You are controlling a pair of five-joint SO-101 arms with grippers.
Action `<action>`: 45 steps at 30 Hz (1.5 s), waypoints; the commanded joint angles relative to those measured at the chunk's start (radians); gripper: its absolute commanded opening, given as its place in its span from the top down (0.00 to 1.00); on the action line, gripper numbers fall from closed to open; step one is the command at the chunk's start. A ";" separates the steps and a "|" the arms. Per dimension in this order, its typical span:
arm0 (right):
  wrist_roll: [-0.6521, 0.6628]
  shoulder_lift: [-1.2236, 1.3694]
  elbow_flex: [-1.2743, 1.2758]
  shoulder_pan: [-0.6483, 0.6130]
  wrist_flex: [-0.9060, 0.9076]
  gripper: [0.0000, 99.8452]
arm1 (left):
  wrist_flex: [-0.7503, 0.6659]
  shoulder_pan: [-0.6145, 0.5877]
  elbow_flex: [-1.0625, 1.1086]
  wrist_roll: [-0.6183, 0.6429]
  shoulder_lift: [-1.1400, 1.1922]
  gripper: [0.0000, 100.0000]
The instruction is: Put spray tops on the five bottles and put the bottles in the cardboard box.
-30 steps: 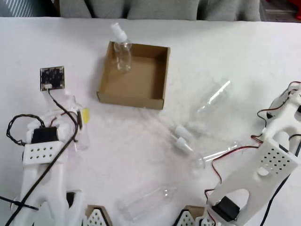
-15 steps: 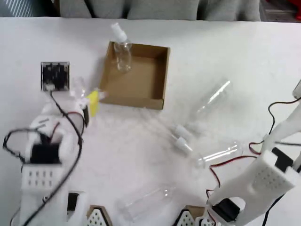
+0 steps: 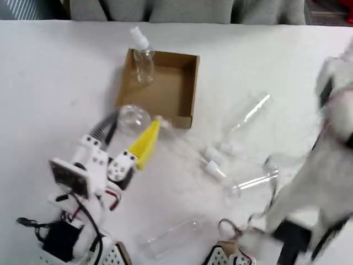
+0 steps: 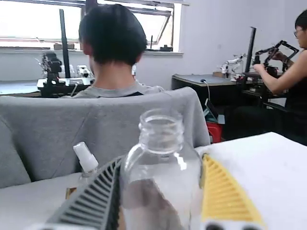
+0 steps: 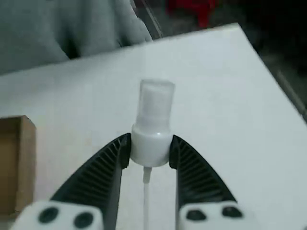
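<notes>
My left gripper (image 3: pixel 132 127) is shut on a clear, uncapped bottle (image 3: pixel 132 117), held upright just in front of the cardboard box (image 3: pixel 185 91). In the left wrist view the bottle (image 4: pixel 160 177) stands between the black and yellow fingers (image 4: pixel 225 196), its mouth open. My right gripper (image 5: pixel 149 151) is shut on a white spray top (image 5: pixel 152 127) whose tube hangs down between the fingers. The right arm (image 3: pixel 325 165) is raised at the right side of the table. One capped bottle (image 3: pixel 142 58) stands in the box's far left corner.
Three uncapped bottles lie on the table: one right of the box (image 3: pixel 251 113), one at centre right (image 3: pixel 253 181), one near the front edge (image 3: pixel 171 237). Two loose spray tops (image 3: pixel 214 163) lie between them. A grey chair back is behind the table.
The left arm swung right from the table's left side and now holds its bottle upright by the box's front. The right arm rose and swung toward the far right.
</notes>
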 commanded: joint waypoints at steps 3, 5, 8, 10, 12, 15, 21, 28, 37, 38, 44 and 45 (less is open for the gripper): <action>0.011 -0.260 0.028 -0.303 -0.252 0.98 | -0.046 0.094 0.115 0.011 -0.042 0.98; 0.011 -0.288 0.046 -0.437 -0.335 0.98 | -0.040 0.120 0.137 0.011 -0.042 0.98; 0.008 -0.315 0.063 -0.590 -0.349 0.98 | -0.038 0.147 0.184 0.011 -0.042 0.98; 0.003 -0.340 0.068 -0.662 -0.348 0.98 | -0.038 0.159 0.213 0.009 -0.042 0.98; 0.002 -0.364 0.069 -0.733 -0.348 0.98 | -0.038 0.160 0.232 0.009 -0.042 0.98; 0.002 -0.384 0.069 -0.852 -0.351 0.98 | -0.037 0.160 0.247 0.006 -0.044 0.98; 0.002 -0.389 0.216 -0.940 -0.369 0.98 | -0.012 0.160 0.256 0.006 -0.044 0.98; 0.002 -0.392 0.466 -0.957 -0.539 0.98 | -0.009 0.154 0.262 0.005 -0.044 0.98; 0.002 -0.403 0.603 -0.958 -0.582 0.98 | -0.017 0.153 0.288 0.003 -0.044 0.98; 0.002 -0.412 0.605 -0.960 -0.581 0.98 | -0.017 0.153 0.299 0.003 -0.044 0.98; 0.002 -0.487 0.713 -1.007 -0.615 0.98 | -0.031 0.153 0.310 0.003 -0.044 0.98; 0.002 -0.499 0.750 -1.006 -0.638 0.98 | -0.043 0.153 0.315 0.003 -0.044 0.98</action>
